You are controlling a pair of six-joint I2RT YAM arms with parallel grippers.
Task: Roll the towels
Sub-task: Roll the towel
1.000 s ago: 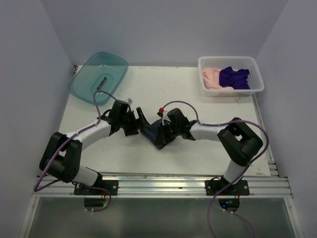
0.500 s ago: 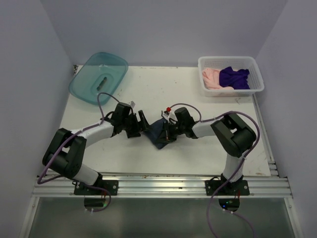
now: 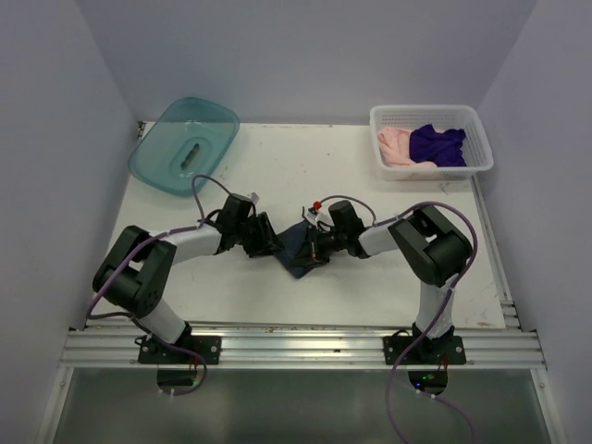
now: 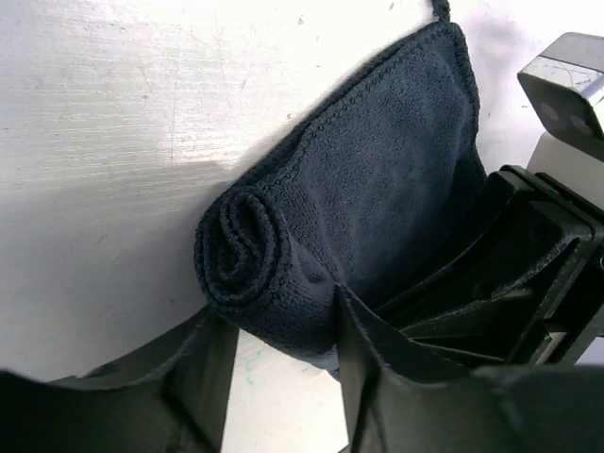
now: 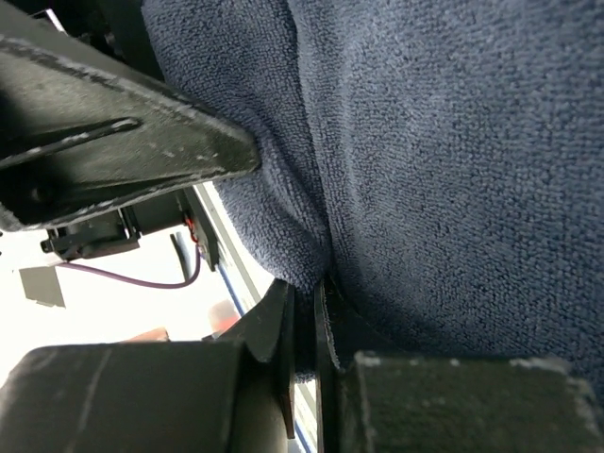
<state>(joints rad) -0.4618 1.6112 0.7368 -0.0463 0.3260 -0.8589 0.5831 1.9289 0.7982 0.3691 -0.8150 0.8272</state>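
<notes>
The dark slate-blue towel (image 3: 298, 246) lies mid-table between my two grippers. In the left wrist view its near end is rolled into a short coil (image 4: 247, 247) and the rest (image 4: 396, 179) lies flat. My left gripper (image 3: 269, 243) is open, and its fingertips (image 4: 280, 311) sit on either side of the coil's lower edge. My right gripper (image 3: 315, 246) is shut on a fold of the slate-blue towel (image 5: 304, 288) at its other edge. The deep purple towel (image 3: 437, 143) and the pale pink towel (image 3: 395, 145) lie crumpled in the white basket (image 3: 430, 111).
A teal plastic tub (image 3: 183, 143) holding a small grey object stands at the back left. The white basket stands at the back right. The two arms nearly meet over the towel, and the right gripper body (image 4: 528, 274) is close to my left fingers.
My left gripper has moved right up against the towel. My right gripper has barely moved. The towel looks more bunched between them.
</notes>
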